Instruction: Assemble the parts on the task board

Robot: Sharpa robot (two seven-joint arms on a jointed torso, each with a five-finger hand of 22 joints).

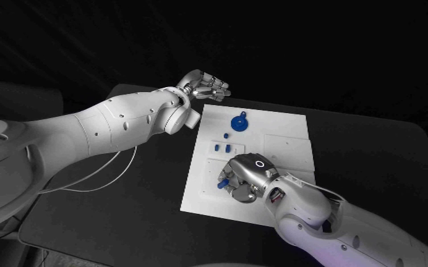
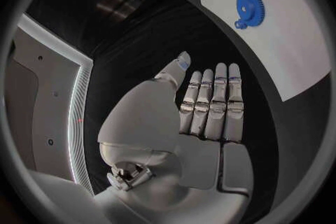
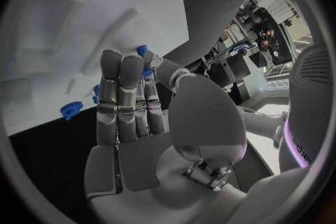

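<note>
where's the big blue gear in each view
Head view: the big blue gear lies at the far end of the task board, just to the right of the left hand and nearer.
Left wrist view: gear on the white board, beyond the fingertips.
Right wrist view: it is the toothed blue piece at the left.
Shared landmark: the white task board.

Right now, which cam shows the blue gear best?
Left wrist view: the gear lies flat on the board, teeth and hub visible, nothing in front of it. Head view shows the same gear smaller, at the board's far end. Right wrist view has blue parts past the right hand, the gear among them.
</note>
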